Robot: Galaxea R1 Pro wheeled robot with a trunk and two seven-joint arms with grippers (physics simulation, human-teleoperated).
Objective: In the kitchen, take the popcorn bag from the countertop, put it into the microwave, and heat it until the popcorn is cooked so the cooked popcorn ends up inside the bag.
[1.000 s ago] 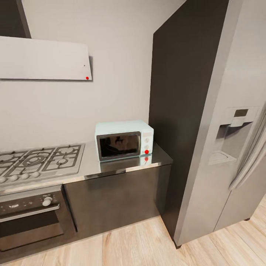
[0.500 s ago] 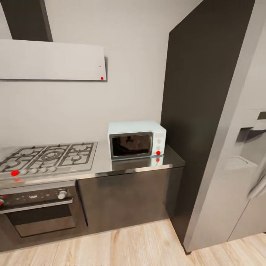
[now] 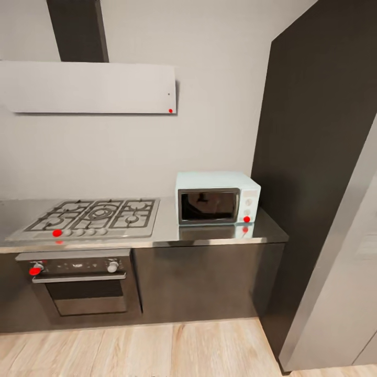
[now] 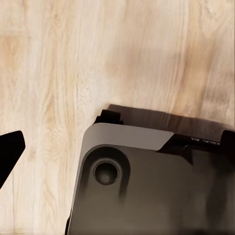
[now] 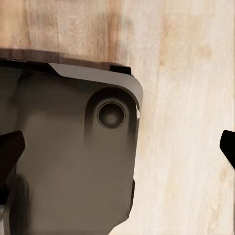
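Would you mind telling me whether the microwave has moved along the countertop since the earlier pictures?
No. The microwave keeps its place between hob and tall cabinet; the camera moved.

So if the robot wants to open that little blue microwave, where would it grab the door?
Probably the door's right edge, beside the knob panel, coming from the front. The microwave faces out over the countertop, its dark glass door shut. A slim upright handle is visible at the door's right edge.
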